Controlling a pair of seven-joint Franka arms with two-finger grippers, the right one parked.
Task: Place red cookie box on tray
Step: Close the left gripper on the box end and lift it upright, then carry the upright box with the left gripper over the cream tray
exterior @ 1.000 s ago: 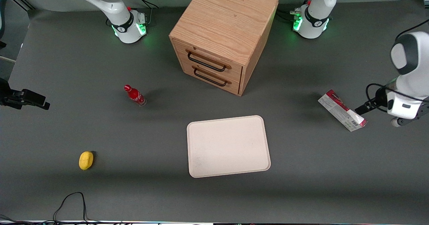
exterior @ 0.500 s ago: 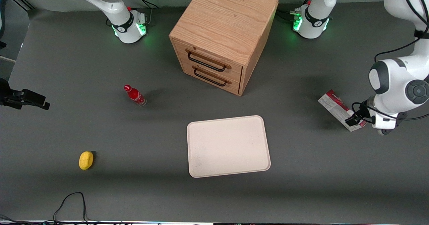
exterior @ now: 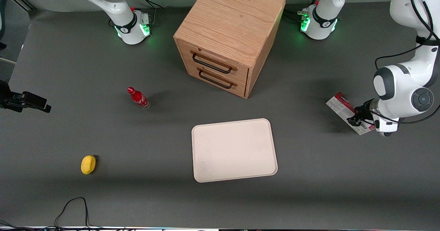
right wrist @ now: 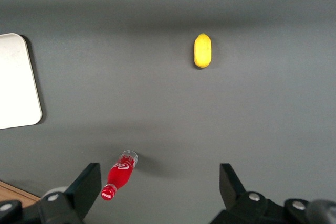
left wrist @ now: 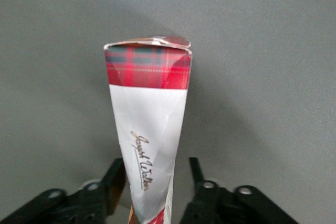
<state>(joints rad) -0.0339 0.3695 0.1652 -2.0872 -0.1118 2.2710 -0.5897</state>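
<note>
The red cookie box (exterior: pixel 338 105) lies on the grey table toward the working arm's end, apart from the tray. In the left wrist view the box (left wrist: pixel 149 108) shows a whitish face with script print and a red tartan end. My left gripper (exterior: pixel 357 119) is low over the end of the box nearer the front camera. It is open (left wrist: pixel 157 182), with one black finger (left wrist: pixel 114 179) on each side of the box. The cream-white tray (exterior: pixel 234 150) lies flat in front of the drawer cabinet, nearer the front camera; its corner shows in the right wrist view (right wrist: pixel 16 82).
A wooden drawer cabinet (exterior: pixel 228 35) stands at the back middle. A small red bottle (exterior: pixel 138 98) and a yellow object (exterior: pixel 88 164) lie toward the parked arm's end. A black cable (exterior: pixel 74 207) loops at the table's front edge.
My left arm has come down toward the box. The gripper has moved from beside the box to astride its nearer end. The box has not moved.
</note>
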